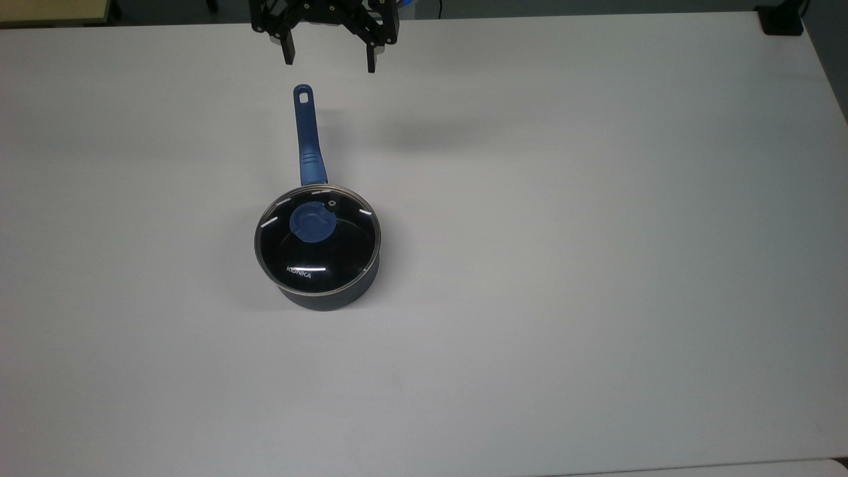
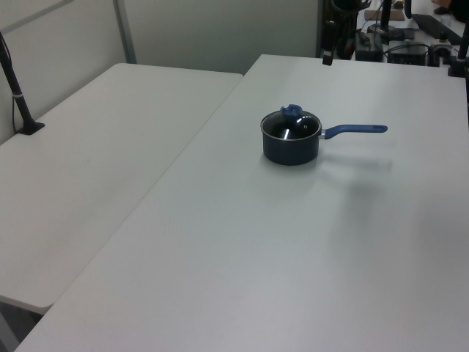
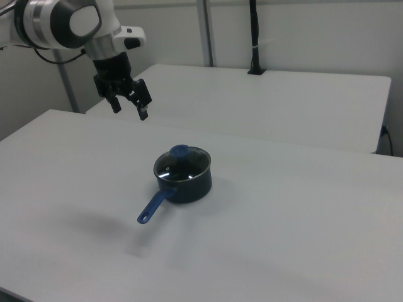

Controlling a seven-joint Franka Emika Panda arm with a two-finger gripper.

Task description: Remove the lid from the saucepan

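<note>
Top view: the saucepan (image 1: 329, 291) sits on the white tabletop (image 1: 596, 265), left of centre, with the lid (image 1: 318, 237) seated flat on its rim. Small white lettering on the glass reads "KONKA", near the lid's lower left edge in the top view. The blue knob (image 1: 313, 222) stands on the lid, and a small metal vent shows just beside it toward the handle. The long blue handle (image 1: 308, 139) runs straight up the top view, its holed end pointing toward the gripper (image 1: 329, 61).

The gripper hangs at the top view's upper edge, above the tabletop and apart from the handle's end. Its jaws are spread wide and hold nothing. In the right view the gripper (image 3: 130, 107) hangs from the white and grey arm (image 3: 69, 25), up and to the right view's left of the saucepan (image 3: 184, 179), well clear of the lid (image 3: 182, 163).

In the left view the saucepan (image 2: 291, 143) stands in the far half of the tabletop, handle (image 2: 355, 130) pointing to the left view's right. A second white table (image 2: 95, 161) adjoins on the left view's left, with a black post (image 2: 18, 99) partway along its left edge. Nothing lies between the gripper and the lid. A small black object (image 1: 782, 20) sits at the tabletop's upper right corner in the top view.
</note>
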